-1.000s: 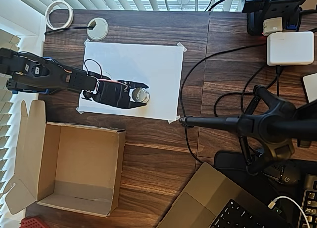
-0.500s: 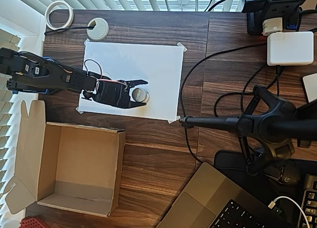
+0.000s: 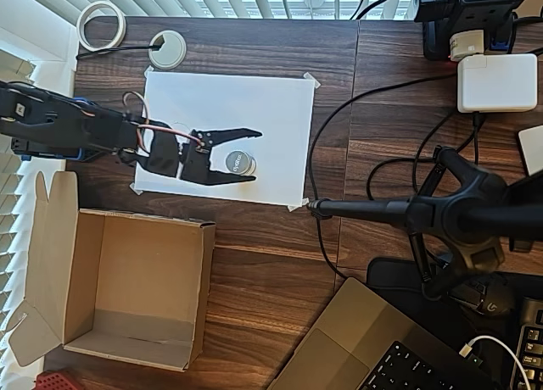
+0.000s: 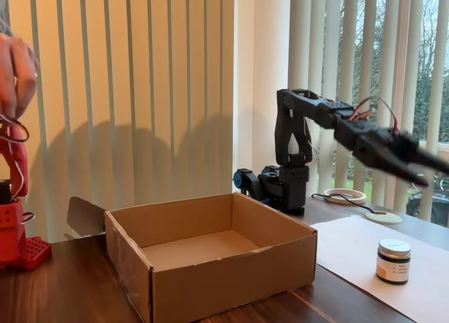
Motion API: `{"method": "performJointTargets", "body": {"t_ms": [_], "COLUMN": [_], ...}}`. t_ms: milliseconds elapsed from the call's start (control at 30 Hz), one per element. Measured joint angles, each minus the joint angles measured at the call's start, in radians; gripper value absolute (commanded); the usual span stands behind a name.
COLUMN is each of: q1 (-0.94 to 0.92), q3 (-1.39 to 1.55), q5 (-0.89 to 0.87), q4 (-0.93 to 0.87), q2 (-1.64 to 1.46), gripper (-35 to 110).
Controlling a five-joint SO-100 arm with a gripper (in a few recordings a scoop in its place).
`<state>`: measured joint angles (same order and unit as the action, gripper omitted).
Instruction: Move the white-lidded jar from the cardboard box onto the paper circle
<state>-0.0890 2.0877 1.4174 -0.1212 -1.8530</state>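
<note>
Pincer: the black two-finger pincer (image 3: 251,157) stands with its jaws spread wide, holding nothing; the fixed view (image 4: 436,170) shows it raised above the table.
Jar: the small round white-lidded jar (image 3: 238,162) sits upright on the white taped paper sheet (image 3: 254,110), between the spread fingers as seen from overhead, and well below them in the fixed view (image 4: 393,261).
Paper circle: its pencil outline is faint, left of the jar and partly hidden by the pincer as seen from overhead.
Box: the large brown corrugated cardboard box (image 3: 59,280), open-topped, lies off the sheet, beside the arm.
</note>
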Motion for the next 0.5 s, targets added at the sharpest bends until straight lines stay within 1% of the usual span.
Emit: {"method": "performJointTargets", "body": {"t_ms": [133,233,433,500], "q1": [0.041,0.074,0.137,0.164], "q3": [0.120,0.252,0.492,0.571], "q5": [-0.339,-0.552,-0.954,-1.062], "q4": [-0.091,-0.170,-0.359,-0.451], "q2": [-0.179,-0.327,-0.626,-0.735], "gripper": [39,38,28,21]}}
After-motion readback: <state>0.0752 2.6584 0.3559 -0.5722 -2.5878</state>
